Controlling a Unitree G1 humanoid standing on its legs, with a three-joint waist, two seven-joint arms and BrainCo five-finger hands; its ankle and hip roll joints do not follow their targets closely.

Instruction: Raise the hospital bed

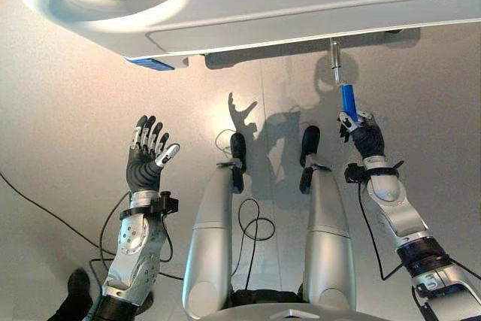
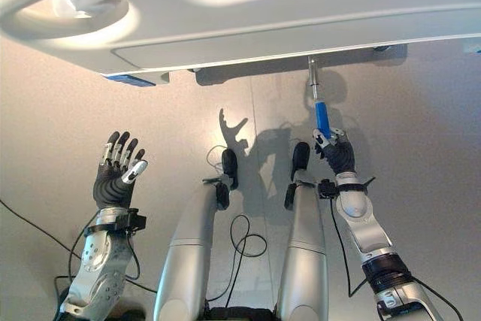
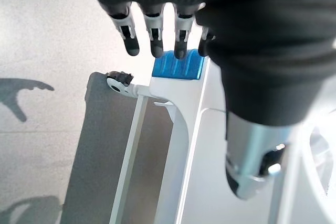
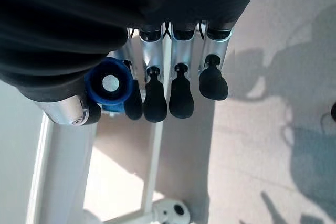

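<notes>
The hospital bed's white footboard spans the far side above both hands. A metal crank shaft hangs from its underside and ends in a blue crank handle. My right hand is shut on that handle from below. In the right wrist view the handle's blue end sits between the thumb and the curled fingers. My left hand is raised at the left, open, fingers straight and holding nothing. It sits below a blue tab on the bed's edge, which also appears past the fingertips.
The bed's white frame rails and a small caster lie under the footboard. Another caster is near the crank. Pale floor stretches below the bed. A dark shoe-like shape is at the lower left.
</notes>
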